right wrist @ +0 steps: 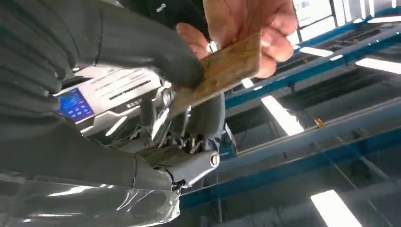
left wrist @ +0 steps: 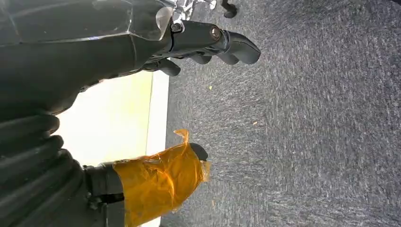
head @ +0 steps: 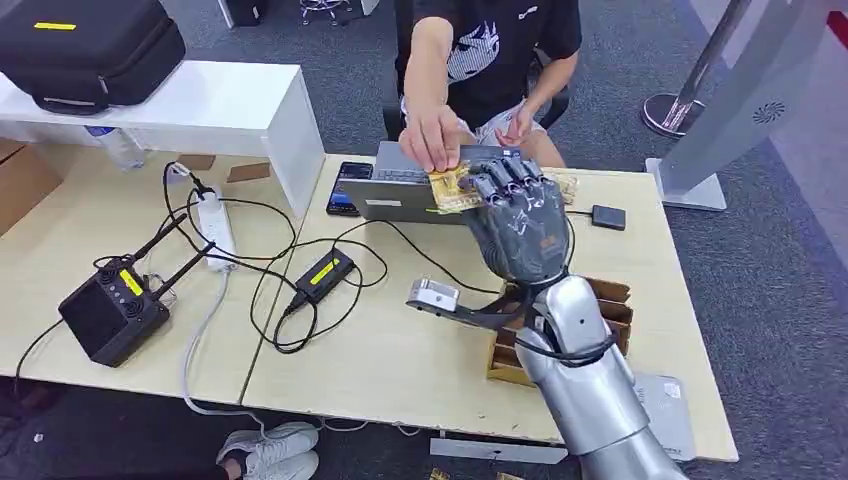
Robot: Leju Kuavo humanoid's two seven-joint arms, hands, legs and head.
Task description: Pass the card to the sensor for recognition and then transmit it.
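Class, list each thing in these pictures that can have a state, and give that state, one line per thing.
Card: gripped at once by the right hand and a person's hand, above the table.
Right hand: raised, thumb and fingers closed on the card.
Left hand: holds nothing, fingers open, beside the table edge.
Laptop: open.
Phone: lying flat, screen lit.
Power strip: cables plugged in.
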